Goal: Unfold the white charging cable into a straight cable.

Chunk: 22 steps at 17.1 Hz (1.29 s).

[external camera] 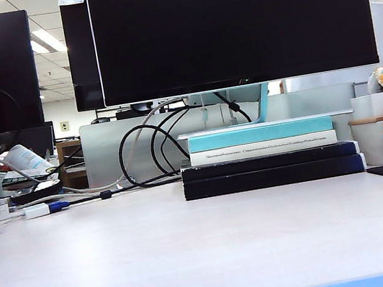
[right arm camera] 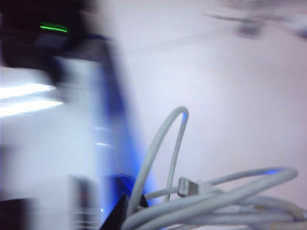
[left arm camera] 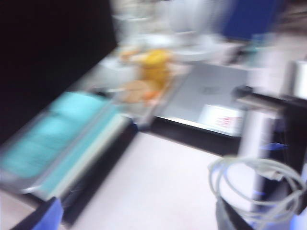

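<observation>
The right gripper (right arm camera: 125,213) is closed on the white charging cable (right arm camera: 225,196), which sits bunched in loops right at its fingertips, one connector plug (right arm camera: 188,186) showing among the strands. The left gripper (left arm camera: 139,221) is spread wide and holds nothing; in its blurred wrist view the coil (left arm camera: 254,184) hangs near one finger (left arm camera: 230,218), against the other arm. In the exterior view only a blue blur shows above the monitor (external camera: 231,24); the cable is off the desk (external camera: 194,252). The risk: the left gripper closing on several strands at once, so pulling would tighten the tangle instead of straightening it.
</observation>
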Motion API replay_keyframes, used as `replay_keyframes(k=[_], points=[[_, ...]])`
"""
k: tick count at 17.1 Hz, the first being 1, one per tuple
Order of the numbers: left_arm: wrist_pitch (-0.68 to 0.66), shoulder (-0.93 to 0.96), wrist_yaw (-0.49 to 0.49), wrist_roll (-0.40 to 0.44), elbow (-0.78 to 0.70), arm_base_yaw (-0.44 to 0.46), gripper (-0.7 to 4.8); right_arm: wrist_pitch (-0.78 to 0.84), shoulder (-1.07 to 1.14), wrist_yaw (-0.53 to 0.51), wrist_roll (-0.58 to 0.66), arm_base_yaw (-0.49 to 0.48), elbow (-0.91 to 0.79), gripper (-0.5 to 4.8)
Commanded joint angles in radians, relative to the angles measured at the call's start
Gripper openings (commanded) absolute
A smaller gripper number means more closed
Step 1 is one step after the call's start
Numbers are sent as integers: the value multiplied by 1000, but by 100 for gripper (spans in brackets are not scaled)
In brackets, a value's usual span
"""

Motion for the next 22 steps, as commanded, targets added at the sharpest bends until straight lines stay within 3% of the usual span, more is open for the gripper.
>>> replay_keyframes(k=[1,2,4,6,7,9,10,12,13,15,18,19,22], points=[[-86,13,332,129,4,72,433,-30,-8,-427,-10,0,6,-6],[-91,50,476,129,4,72,432,9,-8,-661,-9,1,6,-6],[-95,69,514,129,4,72,431,22,-11,-668,2,0,8,-6],[-89,103,717,121,4,70,429,56,-8,-667,2,1,8,-6],[-74,124,917,121,4,63,429,106,-8,-668,20,1,8,-6],[-67,136,946,121,4,63,426,169,-7,-677,72,1,8,-6],[-52,166,922,121,4,63,316,339,-7,-741,222,1,8,-6],[-39,186,863,122,4,63,299,444,-7,-774,314,2,8,-6],[39,256,948,118,4,62,299,571,-2,-792,388,52,8,-6],[72,274,1068,117,4,43,299,585,14,-761,388,63,7,-6],[90,271,1075,94,4,13,299,605,118,-737,389,54,7,-6],[79,270,1074,45,4,13,299,600,127,-727,390,-6,7,-6],[77,262,1075,31,4,13,299,562,127,-727,390,-89,7,-6]])
